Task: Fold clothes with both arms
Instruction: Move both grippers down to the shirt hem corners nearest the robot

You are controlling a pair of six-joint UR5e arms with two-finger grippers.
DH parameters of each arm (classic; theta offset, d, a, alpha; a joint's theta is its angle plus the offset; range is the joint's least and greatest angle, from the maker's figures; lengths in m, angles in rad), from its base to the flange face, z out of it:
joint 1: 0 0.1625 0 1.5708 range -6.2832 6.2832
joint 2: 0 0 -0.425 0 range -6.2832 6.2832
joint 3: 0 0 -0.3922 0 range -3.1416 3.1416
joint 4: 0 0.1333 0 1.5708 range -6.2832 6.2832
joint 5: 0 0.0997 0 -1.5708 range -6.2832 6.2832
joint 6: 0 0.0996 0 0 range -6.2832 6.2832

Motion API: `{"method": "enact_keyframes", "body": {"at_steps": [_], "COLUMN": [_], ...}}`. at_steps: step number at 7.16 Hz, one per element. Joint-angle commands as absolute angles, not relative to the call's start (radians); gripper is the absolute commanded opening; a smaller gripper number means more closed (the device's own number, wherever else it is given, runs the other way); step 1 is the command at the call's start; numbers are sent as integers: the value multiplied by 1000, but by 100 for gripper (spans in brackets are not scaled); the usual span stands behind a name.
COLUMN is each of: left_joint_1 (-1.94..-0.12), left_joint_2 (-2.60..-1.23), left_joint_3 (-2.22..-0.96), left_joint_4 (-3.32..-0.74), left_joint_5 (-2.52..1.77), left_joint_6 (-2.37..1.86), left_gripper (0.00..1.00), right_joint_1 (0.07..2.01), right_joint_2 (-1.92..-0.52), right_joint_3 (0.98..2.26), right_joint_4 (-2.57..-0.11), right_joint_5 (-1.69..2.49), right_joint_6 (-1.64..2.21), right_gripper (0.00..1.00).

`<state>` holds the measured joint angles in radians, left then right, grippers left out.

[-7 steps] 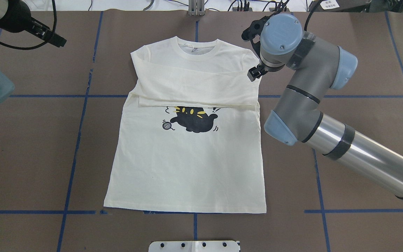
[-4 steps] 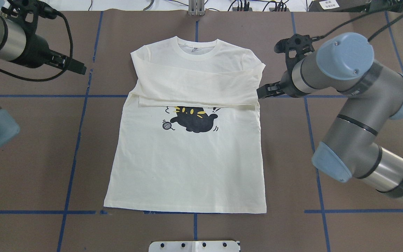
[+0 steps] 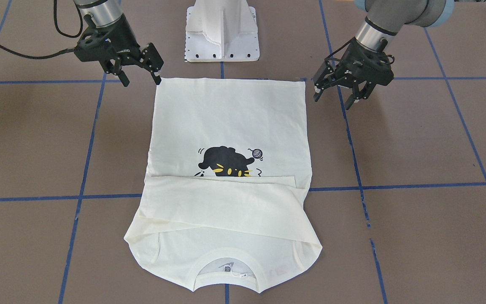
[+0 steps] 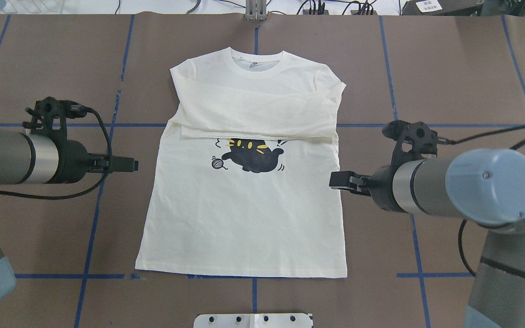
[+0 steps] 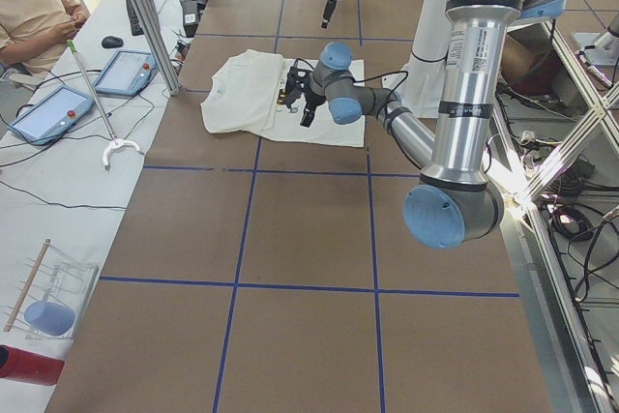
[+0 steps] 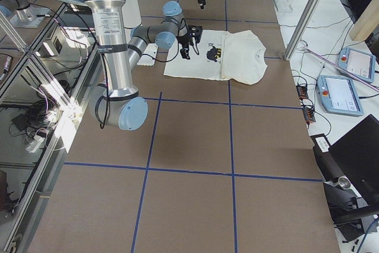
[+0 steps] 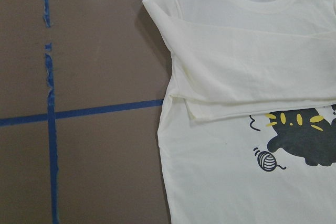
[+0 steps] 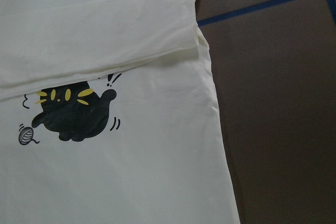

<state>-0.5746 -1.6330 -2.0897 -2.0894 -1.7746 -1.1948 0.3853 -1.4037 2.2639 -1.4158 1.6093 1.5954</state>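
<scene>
At table (image 4: 426, 68) centre: T-shirt (image 4: 244, 218) flat, print up, hem nearest robot, collar farthest, sleeves folded across chest. Left gripper (image 4: 128, 164) and right gripper (image 4: 335, 178), jaws apart, flank its side edges; bare table beyond each. Both previously farther up, toward the collar end

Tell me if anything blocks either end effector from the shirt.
Nothing visible does. Both open, the left end effector and right end effector flank the shirt, with only bare table between.
</scene>
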Motion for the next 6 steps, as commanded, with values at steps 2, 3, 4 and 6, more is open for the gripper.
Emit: {"method": "enact_keyframes", "body": {"at_steps": [2, 3, 4, 6], "left_joint_1": [-262, -189, -145, -138], "left_joint_2": [-1568, -1568, -1568, -1568], "left_joint_3": [-2100, -2091, -2062, -2049], "left_joint_4": [-2112, -2111, -2111, -2111], "left_joint_5": [-1524, -1467, -1432, -1430], "left_joint_6": [-1553, -1692, -1733, -1732], "left_gripper": [95, 73, 70, 69], "right_joint_1": [147, 147, 147, 146], "right_joint_2": [-1445, -1445, -1445, -1447], "right_joint_3": [2303, 2303, 2301, 2299], "right_joint_4": [-1413, -1413, -1413, -1413], "right_joint_5": [1366, 1355, 1353, 1350], "right_joint_6": [1900, 1899, 1899, 1901], "right_gripper": [85, 86, 87, 88]}}
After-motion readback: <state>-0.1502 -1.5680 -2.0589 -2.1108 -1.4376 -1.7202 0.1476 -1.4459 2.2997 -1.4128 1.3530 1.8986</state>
